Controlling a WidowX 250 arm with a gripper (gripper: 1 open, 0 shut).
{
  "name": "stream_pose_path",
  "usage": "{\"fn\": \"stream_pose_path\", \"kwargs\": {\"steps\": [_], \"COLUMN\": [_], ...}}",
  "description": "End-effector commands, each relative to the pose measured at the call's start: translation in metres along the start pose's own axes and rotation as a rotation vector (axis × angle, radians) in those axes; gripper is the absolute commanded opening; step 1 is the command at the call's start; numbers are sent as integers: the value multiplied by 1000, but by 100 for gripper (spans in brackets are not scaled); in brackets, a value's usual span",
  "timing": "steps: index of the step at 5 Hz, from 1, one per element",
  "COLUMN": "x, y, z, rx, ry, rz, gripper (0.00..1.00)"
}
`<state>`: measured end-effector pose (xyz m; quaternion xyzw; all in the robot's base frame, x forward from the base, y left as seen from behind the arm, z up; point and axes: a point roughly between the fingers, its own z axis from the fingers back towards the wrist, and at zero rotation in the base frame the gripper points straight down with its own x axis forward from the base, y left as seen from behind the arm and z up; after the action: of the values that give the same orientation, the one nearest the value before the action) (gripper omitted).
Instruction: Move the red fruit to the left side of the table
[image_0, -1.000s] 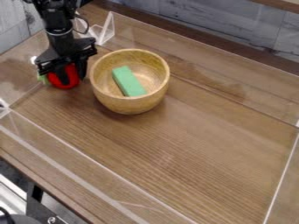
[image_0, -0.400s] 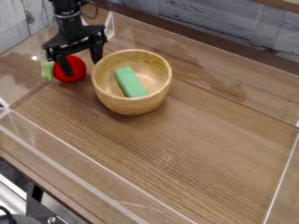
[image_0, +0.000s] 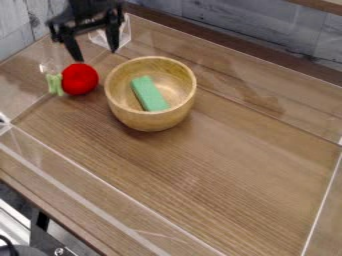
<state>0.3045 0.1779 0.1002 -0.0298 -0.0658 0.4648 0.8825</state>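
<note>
In the single camera view, the red fruit (image_0: 80, 78) lies on the table (image_0: 214, 170) just beside the wooden bowl (image_0: 150, 93), on the bowl's left, close to the clear acrylic wall (image_0: 27, 70) at that edge, its green stem pointing away from the bowl. The gripper (image_0: 90, 38) hangs above the fruit and behind it relative to the bowl, pointing straight down, its fingers spread wide and empty, clear of the fruit. The green block (image_0: 146, 94) lies inside the bowl, untouched. By the look of it the fruit is already set down on the left side, so the step in hand is the retreat. To do that well, the arm should lift straight up until the fingertips are well clear before any sideways travel, since the round fruit would likely roll at a nudge, and it should steer wide of the bowl's rim and the wall.
</note>
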Motion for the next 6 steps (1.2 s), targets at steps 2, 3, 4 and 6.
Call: {"fn": "stream_pose_path", "kwargs": {"steps": [2, 3, 4, 6], "x": [16, 27, 40, 46], "y": [-19, -21, -18, -2], "z": [29, 37, 41, 38], "rx": [-25, -13, -1, 33], "ry": [-83, -82, -84, -99], "rz": [67, 50, 37, 99], "gripper": [0, 100, 0, 0]}}
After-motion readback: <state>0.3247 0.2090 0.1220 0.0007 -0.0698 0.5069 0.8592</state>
